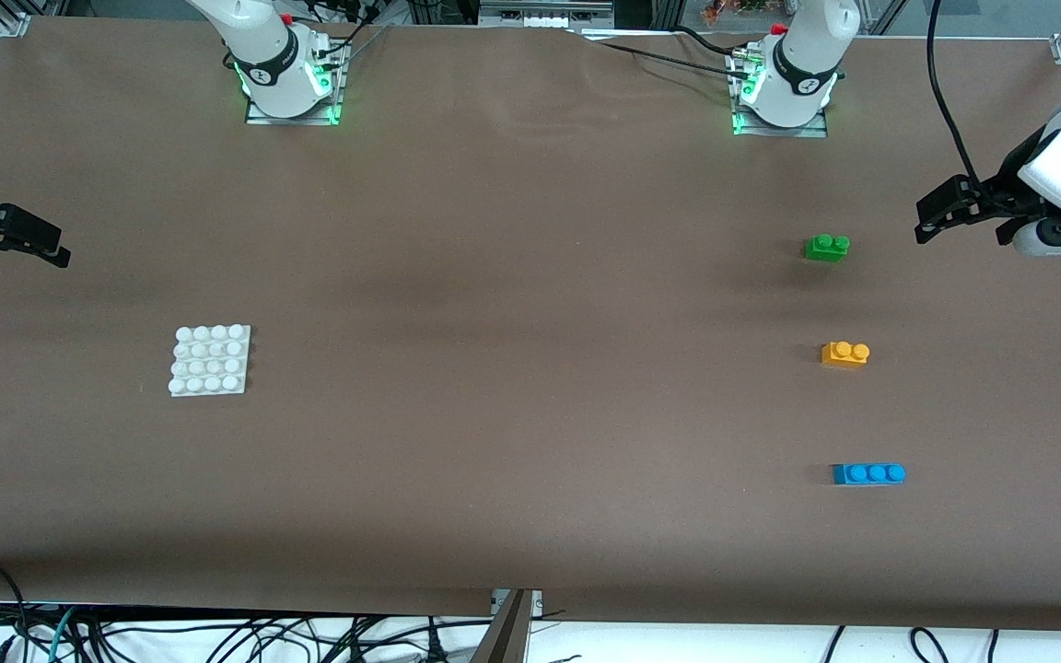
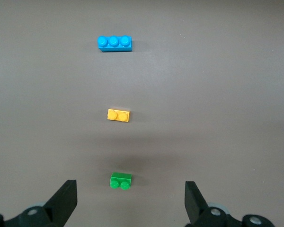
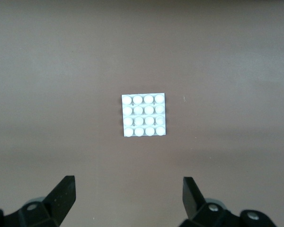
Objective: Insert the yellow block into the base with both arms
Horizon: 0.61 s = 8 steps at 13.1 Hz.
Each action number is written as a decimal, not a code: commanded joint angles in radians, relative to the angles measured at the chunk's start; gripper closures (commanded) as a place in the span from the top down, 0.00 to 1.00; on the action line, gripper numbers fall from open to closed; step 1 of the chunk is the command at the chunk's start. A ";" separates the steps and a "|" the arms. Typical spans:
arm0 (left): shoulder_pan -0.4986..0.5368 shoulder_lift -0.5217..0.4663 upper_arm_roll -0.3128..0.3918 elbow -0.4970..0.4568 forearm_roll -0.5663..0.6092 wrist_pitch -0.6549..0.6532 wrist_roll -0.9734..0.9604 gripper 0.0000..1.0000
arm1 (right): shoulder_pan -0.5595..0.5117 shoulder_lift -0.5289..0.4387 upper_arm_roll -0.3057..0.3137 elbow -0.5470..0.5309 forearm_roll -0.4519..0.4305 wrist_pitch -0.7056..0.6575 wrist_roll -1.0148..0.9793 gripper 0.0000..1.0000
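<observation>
Front view: yellow block point(image 1: 845, 354) lies between green brick point(image 1: 826, 247) and blue brick point(image 1: 868, 473), base point(image 1: 210, 360) well apart, left gripper point(image 1: 940, 219) and right gripper point(image 1: 38, 245) aloft, fingers wide, empty.

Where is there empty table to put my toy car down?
The widest bare stretch runs between the base and the brick column. Narrower gaps separate the green brick, yellow block and blue brick. The left gripper and right gripper, both open, hover at the table's ends.

Three bricks: one yellow block point(image 1: 845, 354); one green point(image 1: 826, 247); one blue point(image 1: 868, 473); one base point(image 1: 210, 360).
</observation>
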 commanded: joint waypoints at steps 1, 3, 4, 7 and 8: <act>-0.001 0.015 0.000 0.033 -0.001 -0.024 -0.007 1.00 | -0.015 0.003 0.012 -0.003 -0.017 0.007 0.003 1.00; -0.002 0.015 0.000 0.033 -0.001 -0.024 -0.007 1.00 | -0.027 0.043 0.009 -0.005 -0.017 0.027 0.007 1.00; -0.002 0.015 0.000 0.033 -0.001 -0.024 -0.007 1.00 | -0.031 0.064 0.009 -0.005 -0.017 0.029 0.010 1.00; -0.002 0.015 0.000 0.040 -0.001 -0.024 -0.007 1.00 | -0.030 0.123 0.009 -0.005 -0.020 0.038 0.012 1.00; -0.002 0.015 0.000 0.040 -0.001 -0.024 -0.007 1.00 | -0.031 0.155 0.009 -0.005 -0.020 0.040 0.012 1.00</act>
